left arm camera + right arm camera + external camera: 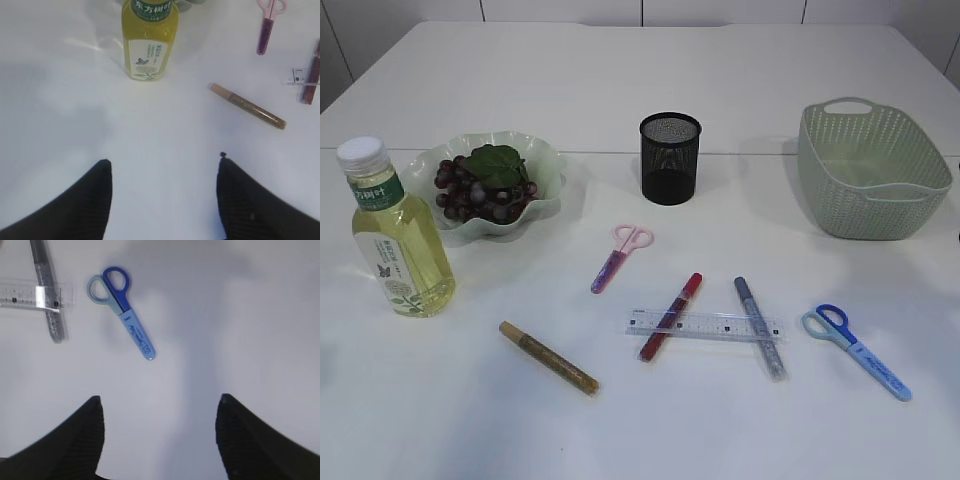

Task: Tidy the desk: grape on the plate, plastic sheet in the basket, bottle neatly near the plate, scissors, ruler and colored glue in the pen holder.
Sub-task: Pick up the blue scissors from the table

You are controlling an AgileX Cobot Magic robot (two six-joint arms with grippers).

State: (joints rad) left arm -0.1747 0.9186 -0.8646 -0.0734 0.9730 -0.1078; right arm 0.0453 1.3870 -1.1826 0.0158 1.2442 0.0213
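Observation:
Purple grapes lie on the pale green plate. The yellow bottle stands left of it, also in the left wrist view. Pink scissors, blue scissors, a clear ruler, and red, grey and gold glue pens lie on the table. The black mesh pen holder and the green basket stand behind. No plastic sheet is visible. My left gripper and right gripper are open and empty above the table.
The white table has a seam across the far part. The blue scissors and the ruler's end over the grey pen show in the right wrist view. The gold pen lies ahead right of the left gripper.

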